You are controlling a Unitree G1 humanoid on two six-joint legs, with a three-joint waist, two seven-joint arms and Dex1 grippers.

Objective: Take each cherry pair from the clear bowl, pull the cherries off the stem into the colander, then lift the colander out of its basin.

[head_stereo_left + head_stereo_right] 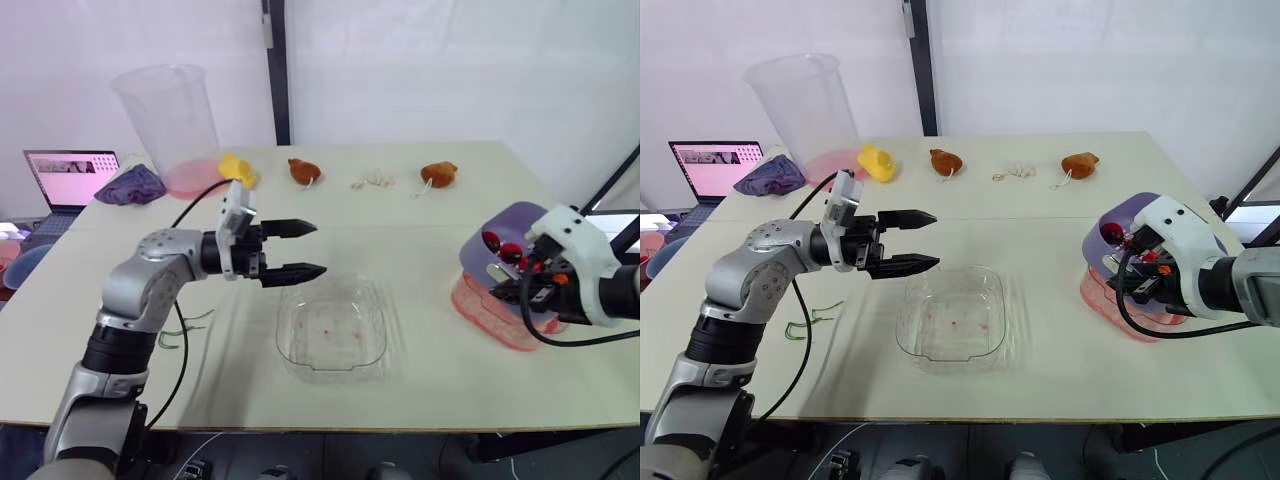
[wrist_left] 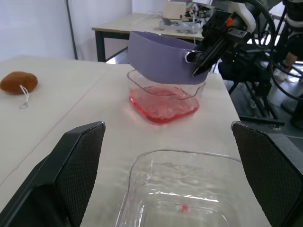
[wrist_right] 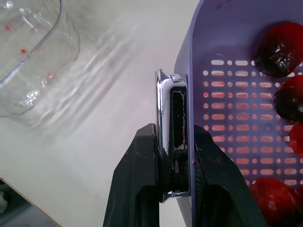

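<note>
My right gripper (image 3: 176,142) is shut on the wall of the purple colander (image 1: 520,215), pinching its metal handle (image 3: 165,118). Several dark red cherries (image 1: 505,248) lie inside the colander. It hangs tilted over the pink basin (image 1: 490,320) at the table's right edge; its lower edge is close to the basin rim. The clear bowl (image 1: 300,350) sits mid-table and holds only small red juice spots. My left gripper (image 1: 318,248) hovers open just above the bowl's far left corner, with nothing between its fingers.
Green stems (image 1: 190,325) lie on the table left of the bowl. Along the far side stand a tall clear tub (image 1: 170,115), a purple cloth (image 1: 132,185), a yellow object (image 1: 237,168) and two brown objects (image 1: 304,172) (image 1: 438,174). A laptop (image 1: 70,178) is far left.
</note>
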